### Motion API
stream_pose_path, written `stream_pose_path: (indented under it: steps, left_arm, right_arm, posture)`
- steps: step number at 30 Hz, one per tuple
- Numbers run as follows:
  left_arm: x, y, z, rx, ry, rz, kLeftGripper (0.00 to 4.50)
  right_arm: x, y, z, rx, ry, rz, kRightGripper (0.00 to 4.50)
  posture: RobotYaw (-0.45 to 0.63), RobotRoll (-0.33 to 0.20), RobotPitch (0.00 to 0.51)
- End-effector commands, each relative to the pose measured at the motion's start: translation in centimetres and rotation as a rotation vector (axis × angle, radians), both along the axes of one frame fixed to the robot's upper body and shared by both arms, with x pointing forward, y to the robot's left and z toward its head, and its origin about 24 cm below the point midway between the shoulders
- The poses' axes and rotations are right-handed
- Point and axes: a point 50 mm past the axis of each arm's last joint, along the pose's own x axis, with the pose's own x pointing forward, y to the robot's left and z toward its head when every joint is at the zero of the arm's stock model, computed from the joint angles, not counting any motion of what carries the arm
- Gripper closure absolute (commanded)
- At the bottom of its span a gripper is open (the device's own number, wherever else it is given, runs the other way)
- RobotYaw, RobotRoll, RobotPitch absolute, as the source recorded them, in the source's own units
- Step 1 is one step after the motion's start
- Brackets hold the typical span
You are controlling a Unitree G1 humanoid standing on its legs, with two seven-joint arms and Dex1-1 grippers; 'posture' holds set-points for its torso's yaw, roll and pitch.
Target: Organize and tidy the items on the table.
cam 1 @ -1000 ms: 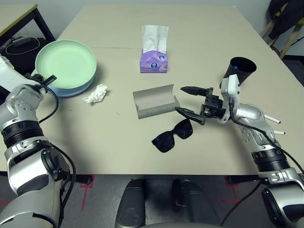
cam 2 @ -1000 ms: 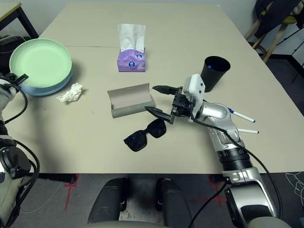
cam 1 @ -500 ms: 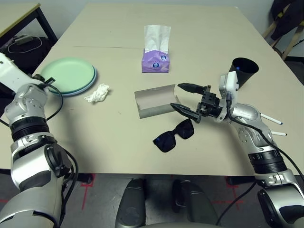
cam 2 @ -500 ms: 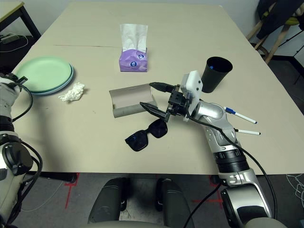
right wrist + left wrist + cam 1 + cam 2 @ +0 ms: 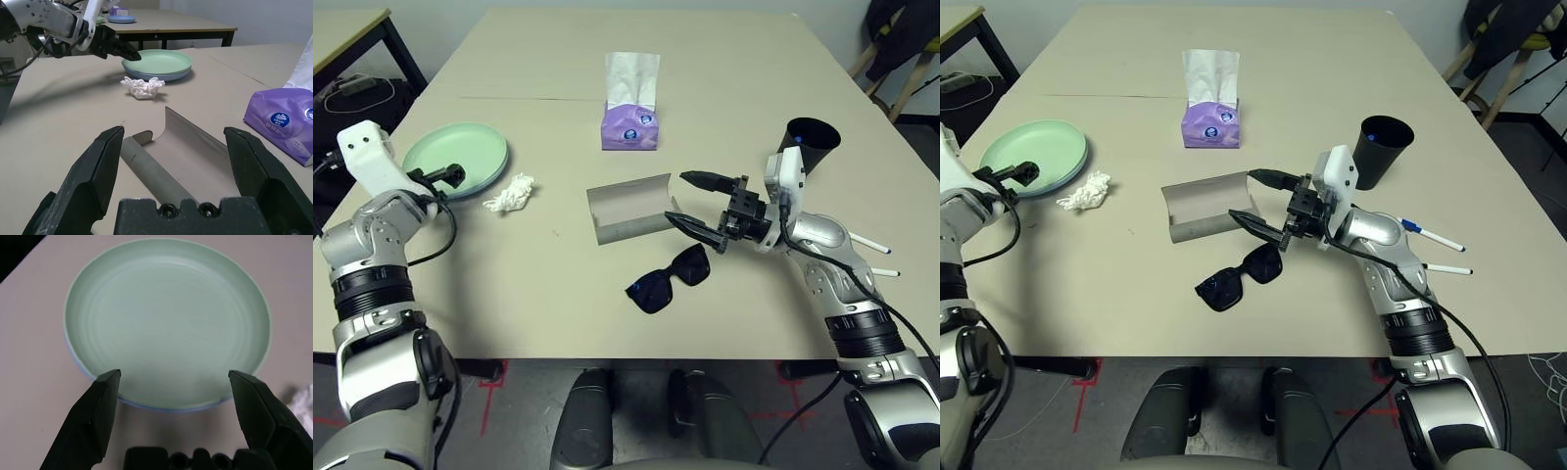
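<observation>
- The big light beige rectangular bench has a thin seam line running across its far half, and everything sits on top of it.
- Out at the left edge there's a pale green round plate stacked on a pale blue plate, of which you only see a thin rim peeking out underneath.
- The left tool hangs right at the near rim of those plates, fingers spread wide with nothing between them.
- A crumpled white tissue wad lies just beside the plates, toward the middle of the bench.
- A purple soft tissue pack with a white sheet sticking up stands further back, just short of the seam.
- A grey oblong glasses case, lid flipped open, is in the middle.
- The right tool hovers at the case's right end, black fingers wide apart and gripping nothing.
- A pair of black plastic sunglasses lies near the front of the case, just below that tool.
- A black tapered cup stands upright off to the right, behind the right wrist.
- Two white pens lie near the right edge, one with a blue tip.
- Room stuff: a smaller black-legged side table at far left with dark clutter under it, a grey floor with red tape marks below the front edge, and wooden chair legs at far right.
</observation>
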Motion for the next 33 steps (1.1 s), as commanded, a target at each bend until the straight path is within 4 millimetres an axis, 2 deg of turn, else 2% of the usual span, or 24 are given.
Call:
stream_pose_path:
  steps: [1,4,7,22,25,28,33]
  left_arm:
    - [0.0,-1.4,-0.2,0.076,0.026,-0.176,0.03]
    - [0.1,-1.9,-0.2,0.092,0.031,-0.269,0.03]
    - [0.1,-2.7,-0.2,0.033,0.056,-0.340,0.03]
    - [0.3,-3.3,-1.4,-0.049,0.200,-0.384,0.03]
    - [0.2,-3.4,-1.7,-0.043,0.225,-0.401,0.63]
    - [0.1,-3.4,-1.9,-0.035,0.240,-0.410,1.68]
    - [0.1,-3.4,-1.6,-0.033,0.234,-0.425,3.71]
  right_arm:
    - [-0.1,-0.2,-0.1,-0.001,-0.002,0.003,0.00]
    - [-0.1,-0.2,-0.2,-0.004,-0.002,0.001,0.00]
    - [-0.1,-0.3,-0.1,-0.006,-0.003,-0.002,0.00]
    - [-0.1,-0.3,0.3,-0.007,-0.013,-0.016,0.00]
    - [-0.1,-0.4,0.3,-0.005,-0.014,-0.018,0.00]
    - [-0.2,-0.4,0.2,-0.005,-0.015,-0.019,0.00]
    - [-0.1,-0.4,0.2,-0.004,-0.015,-0.021,0.00]
  posture:
    - [0.18,0.000,0.151]
    - [0.18,0.000,0.150]
    - [0.18,0.000,0.148]
    - [0.16,0.000,0.142]
    - [0.16,0.000,0.141]
    - [0.16,0.000,0.141]
    - [0.16,0.000,0.139]
